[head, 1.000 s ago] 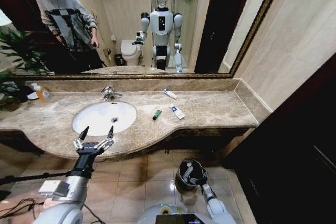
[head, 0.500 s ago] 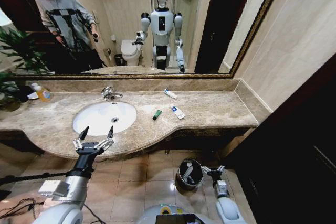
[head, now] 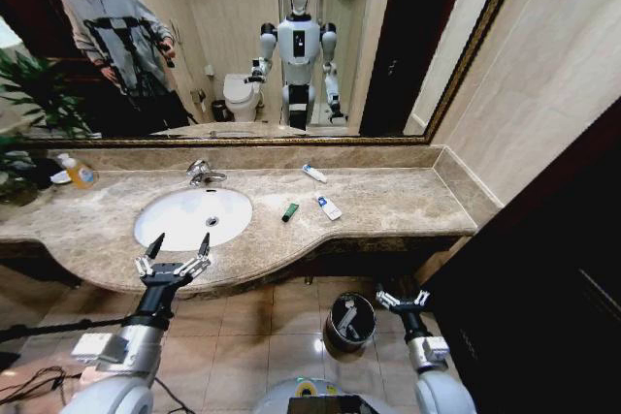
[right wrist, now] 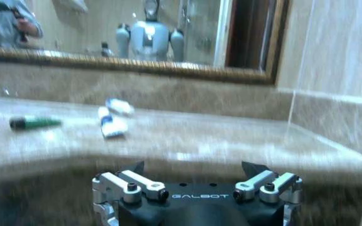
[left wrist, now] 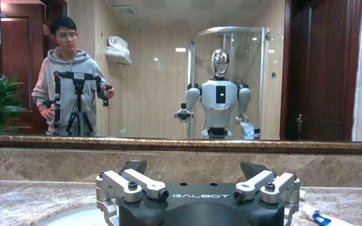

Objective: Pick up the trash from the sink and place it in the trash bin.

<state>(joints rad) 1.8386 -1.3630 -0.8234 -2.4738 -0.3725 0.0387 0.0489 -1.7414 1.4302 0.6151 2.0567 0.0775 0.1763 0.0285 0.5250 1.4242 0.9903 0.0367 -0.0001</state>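
The white oval sink (head: 179, 225) sits in the marble countertop and holds no trash. To its right on the counter lie a dark green tube (head: 290, 211) and two white tubes (head: 329, 207) (head: 313, 174). The right wrist view shows the green tube (right wrist: 35, 123) and the white tubes (right wrist: 111, 126) ahead. The black trash bin (head: 335, 332) stands on the floor below, with pale items inside. My left gripper (head: 175, 257) hangs open and empty at the counter's front edge, just before the basin. My right gripper (head: 403, 300) is open and empty, right of the bin.
A chrome faucet (head: 204, 174) stands behind the basin and a pump bottle (head: 78, 173) at the far left. A mirror runs along the back wall. A dark cabinet (head: 543, 269) closes in on the right. Tiled floor (head: 272, 336) lies below the counter.
My right gripper has left the spot over the bin, moving right and up to beside it. The left arm has stayed still.
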